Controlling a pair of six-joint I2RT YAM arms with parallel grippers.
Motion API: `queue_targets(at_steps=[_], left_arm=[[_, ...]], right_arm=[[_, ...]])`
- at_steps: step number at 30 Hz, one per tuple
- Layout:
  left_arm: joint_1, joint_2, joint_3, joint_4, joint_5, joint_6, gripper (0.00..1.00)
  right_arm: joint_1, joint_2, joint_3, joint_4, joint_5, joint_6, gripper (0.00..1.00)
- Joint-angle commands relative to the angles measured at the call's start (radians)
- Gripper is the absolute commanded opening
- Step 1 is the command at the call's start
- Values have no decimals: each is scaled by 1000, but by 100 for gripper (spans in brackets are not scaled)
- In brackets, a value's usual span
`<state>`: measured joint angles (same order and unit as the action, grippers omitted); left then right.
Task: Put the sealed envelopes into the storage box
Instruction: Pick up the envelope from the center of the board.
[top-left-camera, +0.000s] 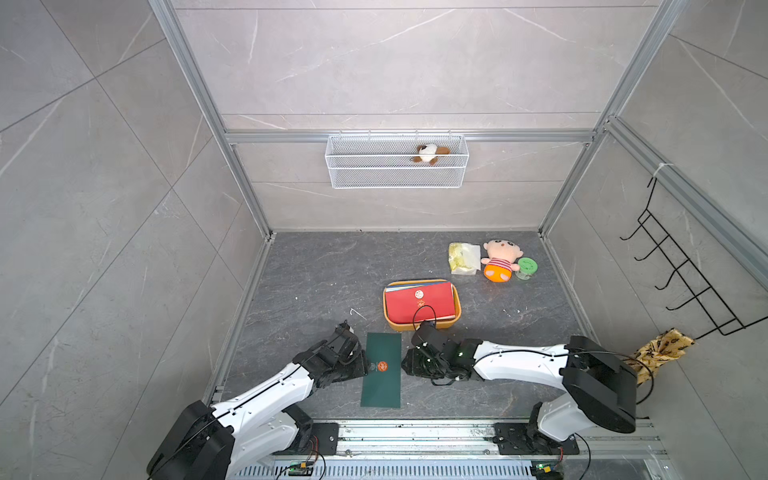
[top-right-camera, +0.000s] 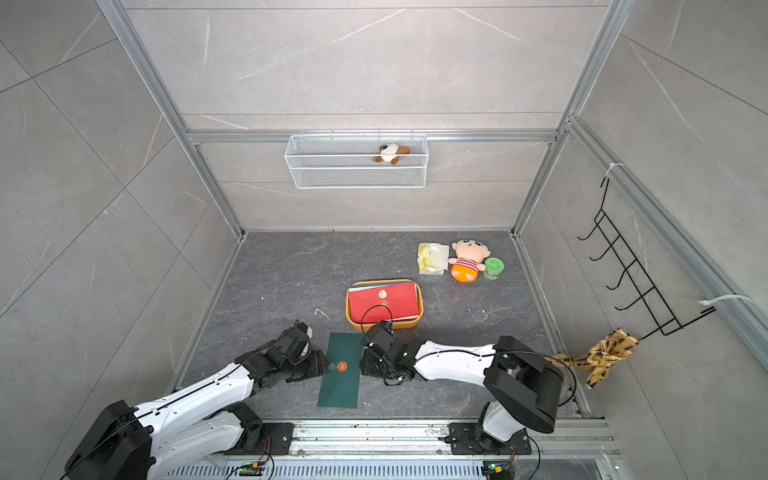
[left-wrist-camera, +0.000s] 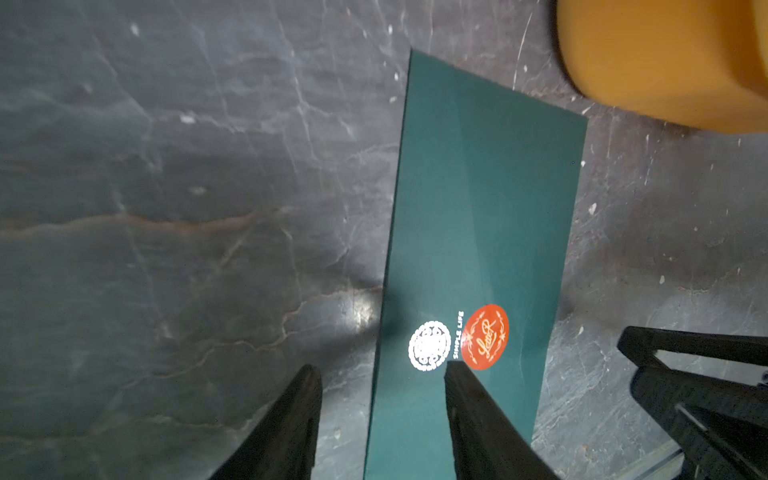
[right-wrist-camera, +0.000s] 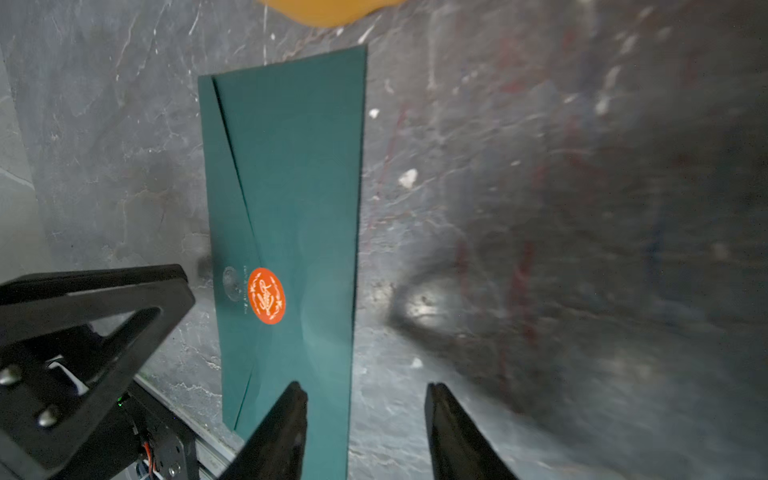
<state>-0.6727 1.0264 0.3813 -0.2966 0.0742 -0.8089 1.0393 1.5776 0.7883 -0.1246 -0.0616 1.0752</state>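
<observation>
Slate tabletop (top-left-camera: 324, 270) is dark grey, veined and speckled with white crumbs, boxed in by pale marble-look wall panels (top-left-camera: 104, 187) in aluminium framing. On the back rail hangs a white mesh basket (top-left-camera: 397, 174) with a small plush toy (top-left-camera: 430, 153) inside. On the right wall is a black hook rack (top-left-camera: 681, 266), with a yellow patterned cloth (top-left-camera: 660, 349) at its lower end. Far right on the table are a crinkly packet (top-left-camera: 463, 258), a plush doll (top-left-camera: 498, 259) and a green-lidded jar (top-left-camera: 527, 268). Flat on the table, just in front of the storage box (top-left-camera: 457, 305), lies the dark green envelope (top-left-camera: 382, 370), orange seal up. The box holds stacked envelopes, with the red envelope (top-left-camera: 417, 305) on top. The left gripper (left-wrist-camera: 380, 365) is released, its fingers straddling one long edge of the green envelope. The right gripper (right-wrist-camera: 365, 384) is spread the same way over the opposite edge. Contact with the envelope unclear.
</observation>
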Motion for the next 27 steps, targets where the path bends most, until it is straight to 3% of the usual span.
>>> queue_targets(at_steps=[1,12,19,27], left_arm=[[-18,-21,-23,70,37,-101,53],[-26,-58,-171,219,159,-209,52],[-74,-142,-207,188,171,-256,52],[-105,-310,-281,196,177,-355,52]], right_arm=[[24,55,59,39,33,57,50],[32,214,152,45,2,60,50],[33,315,284,31,-49,-3,50],[25,283,362,-41,-23,-110,51]])
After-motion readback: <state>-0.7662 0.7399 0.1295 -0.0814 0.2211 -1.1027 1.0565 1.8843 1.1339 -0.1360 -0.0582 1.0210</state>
